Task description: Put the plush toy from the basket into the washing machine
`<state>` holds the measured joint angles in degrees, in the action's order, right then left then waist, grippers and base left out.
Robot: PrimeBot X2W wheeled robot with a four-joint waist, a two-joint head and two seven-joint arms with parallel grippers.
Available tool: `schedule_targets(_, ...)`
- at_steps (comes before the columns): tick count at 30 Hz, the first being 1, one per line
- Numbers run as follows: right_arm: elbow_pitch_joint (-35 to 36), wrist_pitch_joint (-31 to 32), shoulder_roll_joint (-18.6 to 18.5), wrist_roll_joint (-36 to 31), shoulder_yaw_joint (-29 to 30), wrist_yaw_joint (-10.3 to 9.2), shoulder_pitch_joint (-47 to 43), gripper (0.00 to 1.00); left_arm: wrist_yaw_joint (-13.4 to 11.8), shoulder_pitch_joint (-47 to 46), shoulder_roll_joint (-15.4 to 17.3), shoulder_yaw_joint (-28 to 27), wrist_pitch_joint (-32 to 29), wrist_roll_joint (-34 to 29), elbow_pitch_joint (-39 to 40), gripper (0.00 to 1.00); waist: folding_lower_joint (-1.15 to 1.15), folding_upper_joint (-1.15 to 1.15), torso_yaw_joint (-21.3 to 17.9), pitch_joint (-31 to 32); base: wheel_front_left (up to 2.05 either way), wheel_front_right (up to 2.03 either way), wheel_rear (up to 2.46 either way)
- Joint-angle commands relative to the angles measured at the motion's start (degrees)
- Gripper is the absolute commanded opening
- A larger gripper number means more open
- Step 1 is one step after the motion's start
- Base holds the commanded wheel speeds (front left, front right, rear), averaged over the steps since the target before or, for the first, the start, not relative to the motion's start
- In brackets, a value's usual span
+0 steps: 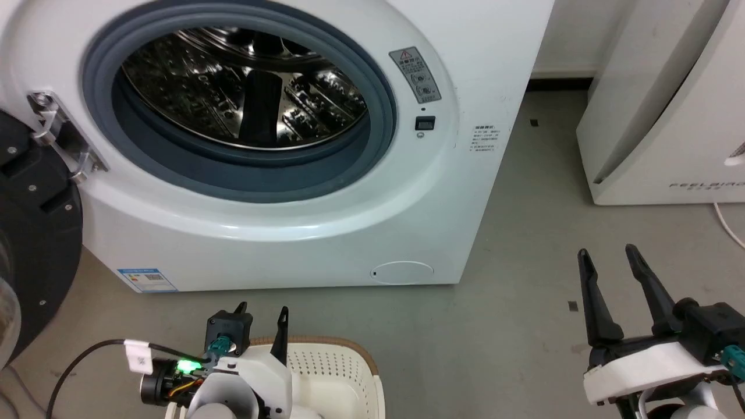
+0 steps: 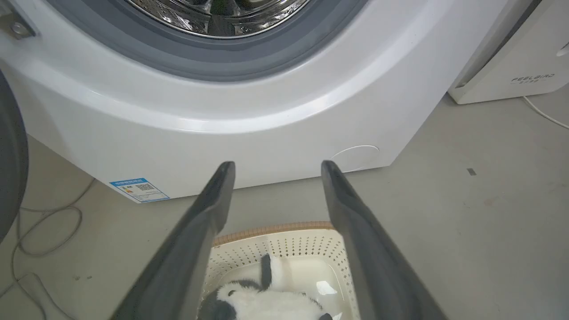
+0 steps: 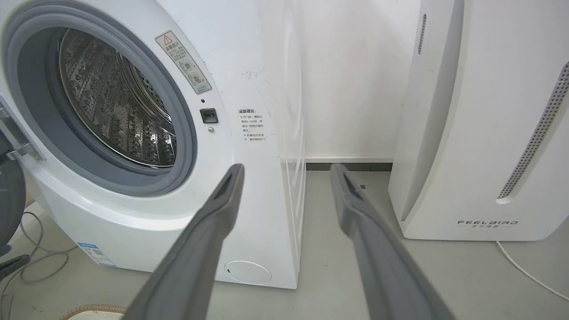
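Jaws spread, our left gripper (image 2: 278,165) hangs over the plush toy (image 2: 266,304) in the basket (image 2: 284,227); we should tilt the fingers down and back towards it and pinch its body, not loose fur.

Room: grey floor (image 1: 524,244), white wall (image 3: 346,89).
White FEELBIRD-marked appliance (image 3: 466,133) stands near the wall; white cable (image 3: 524,266) lies on the floor beside it.

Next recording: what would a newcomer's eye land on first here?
The washing machine dominates the head view's upper left, with a grey ring around a shiny drum and its black door swung to the left edge. Below it, the left end effector hangs open over the basket holding the black-and-white plush toy. The right end effector sits open at lower right.
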<state>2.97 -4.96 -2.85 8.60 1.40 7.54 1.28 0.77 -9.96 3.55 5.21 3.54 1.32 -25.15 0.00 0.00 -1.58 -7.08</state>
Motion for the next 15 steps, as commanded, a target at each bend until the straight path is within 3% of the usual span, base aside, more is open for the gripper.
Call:
schedule_targets(1,0.7,-0.7,0.0,0.7,0.1,-0.02,1.1,1.0,0.3,-1.5,0.5,0.6,-0.3,0.3,-1.9,1.0,0.0,0.0,-0.3,-1.1,0.0,0.0,0.0)
schedule_targets(15,2.3,-2.3,0.0,3.6,0.2,-0.03,4.7,1.0,0.0,-4.9,3.1,2.1,-5.1,1.5,-10.7,1.0,0.0,0.0,-2.0,-8.9,0.0,0.0,0.0)
